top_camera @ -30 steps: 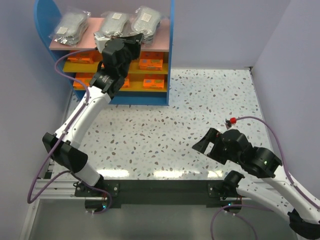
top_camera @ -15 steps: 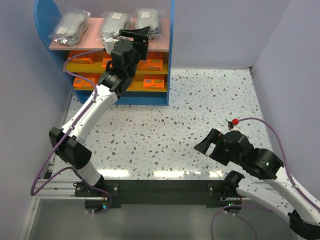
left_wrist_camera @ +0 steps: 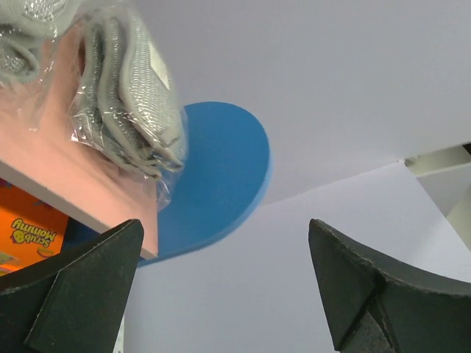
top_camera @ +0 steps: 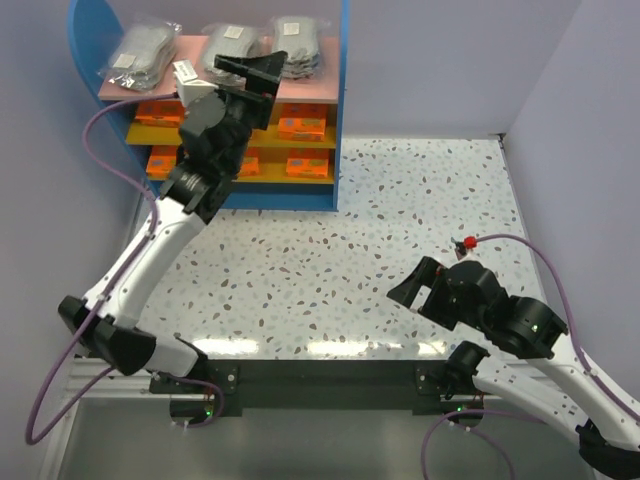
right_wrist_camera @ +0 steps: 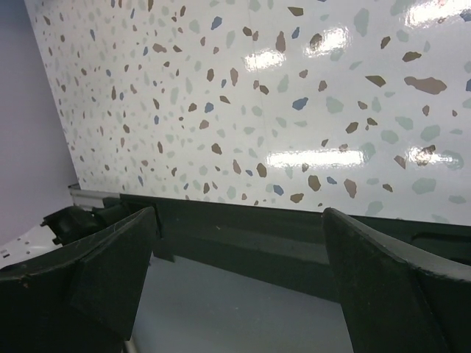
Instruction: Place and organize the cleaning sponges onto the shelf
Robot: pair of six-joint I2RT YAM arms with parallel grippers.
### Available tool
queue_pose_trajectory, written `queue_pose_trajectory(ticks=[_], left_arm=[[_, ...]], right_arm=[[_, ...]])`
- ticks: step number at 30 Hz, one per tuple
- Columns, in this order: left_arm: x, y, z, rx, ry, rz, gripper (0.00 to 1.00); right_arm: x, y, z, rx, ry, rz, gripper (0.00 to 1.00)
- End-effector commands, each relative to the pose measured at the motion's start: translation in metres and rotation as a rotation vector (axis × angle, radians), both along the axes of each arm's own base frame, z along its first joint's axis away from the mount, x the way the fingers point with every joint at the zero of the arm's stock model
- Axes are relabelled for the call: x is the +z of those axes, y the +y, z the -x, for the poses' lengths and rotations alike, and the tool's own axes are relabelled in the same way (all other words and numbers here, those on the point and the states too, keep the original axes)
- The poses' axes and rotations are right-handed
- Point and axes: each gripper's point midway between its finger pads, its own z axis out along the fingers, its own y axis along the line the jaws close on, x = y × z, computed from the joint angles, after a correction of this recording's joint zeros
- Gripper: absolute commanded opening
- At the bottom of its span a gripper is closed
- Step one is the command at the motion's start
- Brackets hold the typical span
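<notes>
- Sponge bags [top_camera: 140, 52] sit atop the shelf [top_camera: 343, 120]; left hand [left_wrist_camera: 224, 235] gapes wide beside them, holding nothing.
- Right hand [right_wrist_camera: 237, 217] gapes wide, holding nothing, over speckled surface [top_camera: 400, 200].

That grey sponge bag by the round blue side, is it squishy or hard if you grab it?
Probably squishy: the grey sponge bag looks lumpy and its clear wrap is wrinkled. Maybe slippery too, being wrapped in plastic film. It likely won't roll, lying flat on the pink top.

Shelf [top_camera: 285, 199]: blue frame, pink top. Three bagged grey bundles [top_camera: 140, 55] lie on top. Orange packs [top_camera: 301, 127] occupy both yellow shelves.
</notes>
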Motion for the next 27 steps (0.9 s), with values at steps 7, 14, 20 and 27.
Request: queue_pose_trajectory(ticks=[7,14,20,27], left_arm=[[-0.037,0.027,0.11,-0.173,-0.006,-0.382,1.0],[-0.077,0.062,0.155,-0.159,0.086,-0.517,1.0],[-0.076,0.091,0.183,-0.109,0.111,-0.579,1.0],[-0.068,0.095,0.195,-0.142,0.096,-0.688,1.0]], right_arm=[[0.026,0.023,-0.014,0.129,-0.144,-0.039,0.98],[0.028,0.021,-0.026,0.144,-0.189,0.049,0.98],[0.031,0.015,-0.042,0.11,-0.226,0.13,0.98],[0.014,0.012,-0.054,0.093,-0.171,0.252,0.98]])
